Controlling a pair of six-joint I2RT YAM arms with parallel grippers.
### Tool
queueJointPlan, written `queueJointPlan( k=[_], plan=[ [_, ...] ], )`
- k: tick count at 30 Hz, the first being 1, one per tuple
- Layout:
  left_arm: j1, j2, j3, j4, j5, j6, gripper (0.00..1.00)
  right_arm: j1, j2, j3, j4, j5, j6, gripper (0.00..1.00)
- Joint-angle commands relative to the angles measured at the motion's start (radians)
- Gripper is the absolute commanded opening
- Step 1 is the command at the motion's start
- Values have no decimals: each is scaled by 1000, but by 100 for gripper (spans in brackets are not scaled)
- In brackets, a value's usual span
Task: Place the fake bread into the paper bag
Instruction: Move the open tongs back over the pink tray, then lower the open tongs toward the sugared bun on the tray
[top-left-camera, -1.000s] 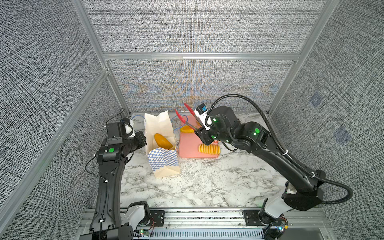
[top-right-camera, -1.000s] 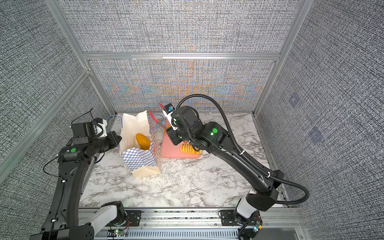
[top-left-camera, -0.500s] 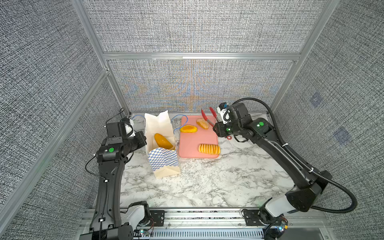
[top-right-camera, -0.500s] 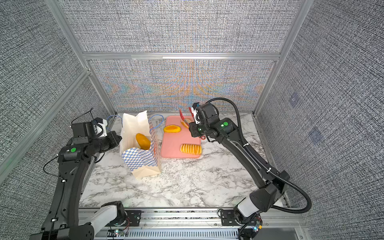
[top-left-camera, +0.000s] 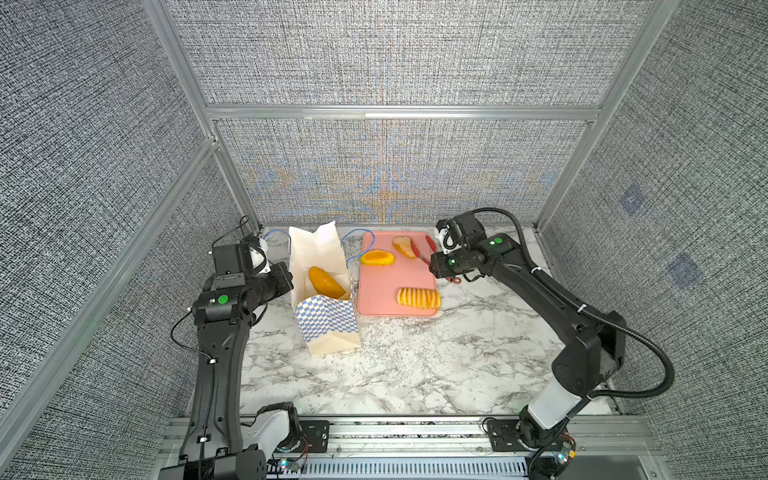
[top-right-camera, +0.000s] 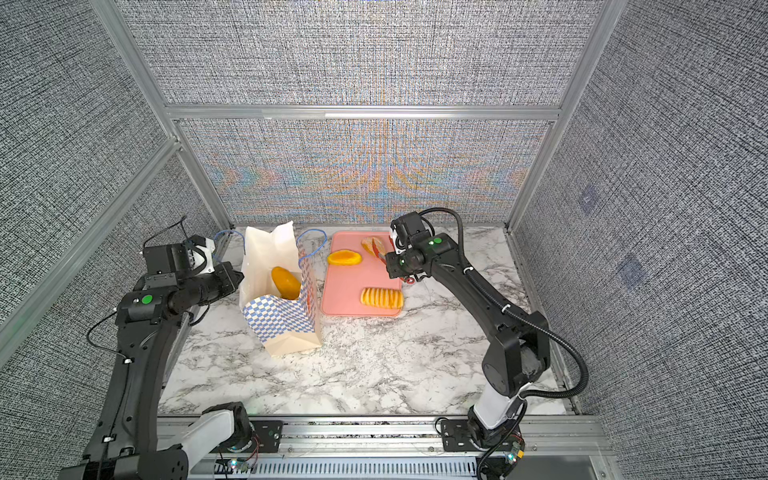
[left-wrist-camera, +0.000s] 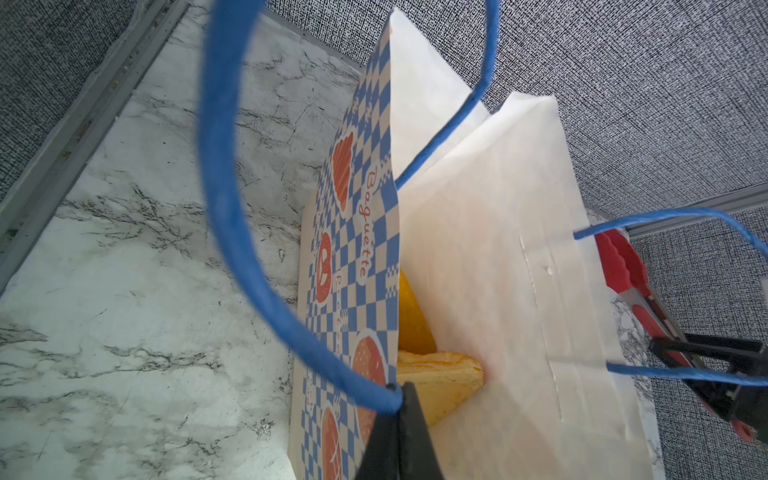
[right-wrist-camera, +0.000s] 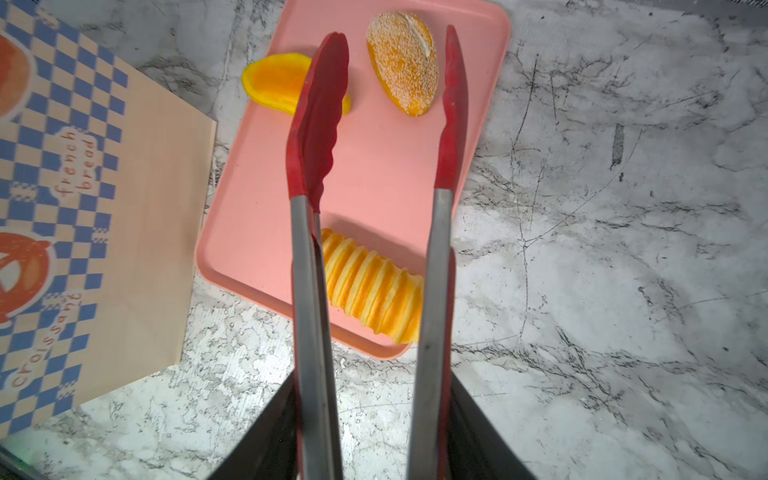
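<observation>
Your left pincer (left-wrist-camera: 397, 434) is closed on the rim of the paper bag (left-wrist-camera: 478, 249), beside its blue handle (left-wrist-camera: 216, 166). The bag reads "Baguette", "french bread", "croissant", and a loaf (top-left-camera: 326, 282) inside is half hidden. Your right pincer (right-wrist-camera: 370, 419) grips the red tongs (right-wrist-camera: 318, 124), tips apart over the pink tray (right-wrist-camera: 374, 174), with a sesame bun (right-wrist-camera: 403, 68) seen between them.

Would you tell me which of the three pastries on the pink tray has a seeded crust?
The oval bun, speckled all over; the smooth orange piece and the ridged roll carry no seeds.
</observation>
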Motion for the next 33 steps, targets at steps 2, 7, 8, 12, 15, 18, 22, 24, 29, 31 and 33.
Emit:
queueJointPlan(
  k=[2,7,8,12,15,18,22,24,29,31,33],
  plan=[
    [1,0,0,11,10,9,0,-3,64,36,-19,9,-32,52],
    [0,0,-5,15,13,9,0,-8,144,74,-42,8,-40,54],
    [1,0,-7,17,13,9,0,-10,156,78,-42,7,-40,54],
    [1,0,-11,21,15,6,0,-16,196,97,-40,2,-38,56],
    [2,2,-13,24,18,5,0,-20,224,110,-40,1,-36,57],
    [1,2,-13,24,18,7,0,-26,252,124,-42,-6,-39,58],
    [0,1,-16,24,19,8,0,-28,285,146,-43,-9,-39,60],
    [0,2,-16,24,18,8,0,-28,304,160,-45,-10,-39,62],
    [0,1,-17,20,16,12,0,-32,350,203,-52,-11,-41,63],
    [1,-1,-17,19,17,11,0,-32,366,218,-55,-12,-40,63],
    [1,-1,-19,18,16,12,0,-32,380,231,-57,-13,-40,63]
  ],
)
